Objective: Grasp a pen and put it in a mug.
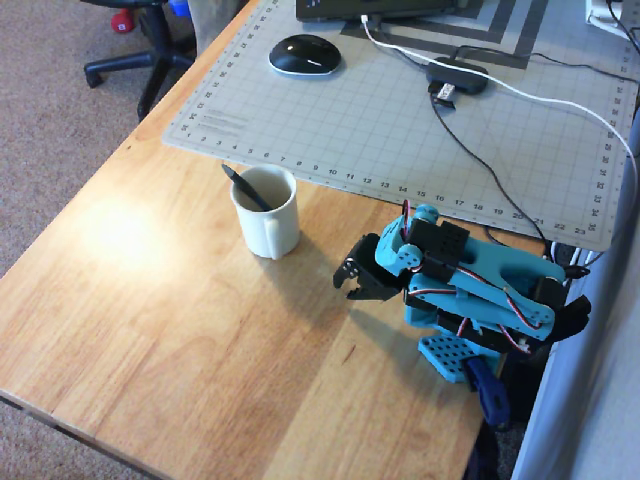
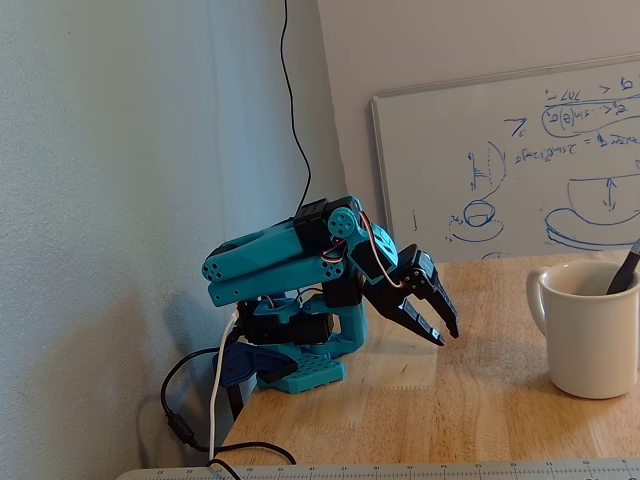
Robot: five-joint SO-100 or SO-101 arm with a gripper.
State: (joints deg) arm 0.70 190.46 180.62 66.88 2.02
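Cream-white, the mug [image 1: 267, 212] stands on the wooden table [image 1: 150, 320] with the pen [image 1: 245, 187] leaning inside it, the gripper [image 1: 350, 284] closed and empty beside the mug.

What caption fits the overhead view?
Pen leaning inside the mug; the folded arm's empty gripper rests apart.

The pen [image 1: 243, 186] stands tilted in the mug [image 1: 268, 216], left of the jaws in the overhead view, apart from them, on the table [image 1: 180, 330].
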